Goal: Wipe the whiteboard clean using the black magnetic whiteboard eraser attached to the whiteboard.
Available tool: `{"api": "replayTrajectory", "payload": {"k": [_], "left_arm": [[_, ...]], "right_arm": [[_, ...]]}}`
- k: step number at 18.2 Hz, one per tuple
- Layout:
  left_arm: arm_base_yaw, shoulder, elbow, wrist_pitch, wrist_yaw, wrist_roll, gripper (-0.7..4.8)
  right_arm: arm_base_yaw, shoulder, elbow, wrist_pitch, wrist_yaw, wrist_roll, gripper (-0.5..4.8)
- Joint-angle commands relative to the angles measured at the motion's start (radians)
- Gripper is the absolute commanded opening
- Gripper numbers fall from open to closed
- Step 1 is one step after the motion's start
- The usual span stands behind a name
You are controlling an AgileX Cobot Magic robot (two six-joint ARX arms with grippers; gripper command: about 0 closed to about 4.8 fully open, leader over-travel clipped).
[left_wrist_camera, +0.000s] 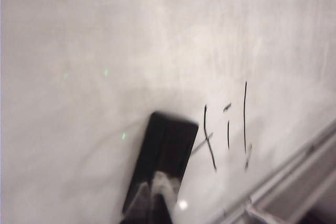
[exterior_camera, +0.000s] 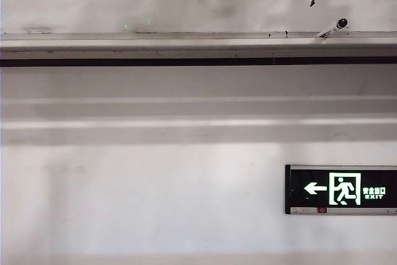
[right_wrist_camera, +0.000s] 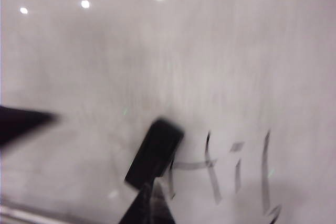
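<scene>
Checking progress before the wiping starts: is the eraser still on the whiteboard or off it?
On: the eraser lies flat against the whiteboard, beside the unwiped marker strokes.

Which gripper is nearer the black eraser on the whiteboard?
Left, narrowly, and hedged. The left gripper, shut, overlaps one end of the eraser in its wrist view. The right gripper, shut, shows at the same end in its blurred view, the eraser looking smaller.
</scene>
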Motion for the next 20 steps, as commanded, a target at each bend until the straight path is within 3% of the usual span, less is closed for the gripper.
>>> {"api": "replayTrajectory", "payload": {"k": [1,3,5,8,9,10,11,17,20], "left_arm": [[-0.002,-0.132,0.002,-0.157,0.011,0.001,-0.06],[-0.002,-0.201,0.002,-0.211,0.01,-0.001,-0.06],[-0.002,-0.235,0.002,-0.218,0.011,0.0,-0.06],[-0.003,-0.272,0.002,-0.237,0.011,0.002,-0.06],[-0.003,-0.28,0.002,-0.244,0.011,0.002,-0.06],[-0.003,-0.286,0.002,-0.251,0.01,0.002,-0.06],[-0.003,-0.287,0.002,-0.251,0.011,0.002,-0.06],[-0.003,-0.288,0.002,-0.271,0.011,0.002,-0.06],[-0.003,-0.288,0.002,-0.27,0.011,0.002,-0.06]], "right_arm": [[0.035,0.099,0.002,0.108,-0.006,0.1,-0.06],[0.126,0.205,0.003,0.258,0.002,0.095,-0.06],[0.182,0.307,0.035,0.301,0.079,0.095,-0.06],[0.261,0.456,0.118,0.355,0.318,0.095,0.0],[0.261,0.52,0.146,0.433,0.298,0.092,1.82],[0.261,0.565,0.17,0.469,0.287,0.092,4.04],[0.261,0.617,0.21,0.472,0.312,0.108,4.79],[0.262,0.864,0.451,0.529,0.534,0.108,4.79],[0.261,0.911,0.489,0.516,0.548,0.109,4.79]]}}
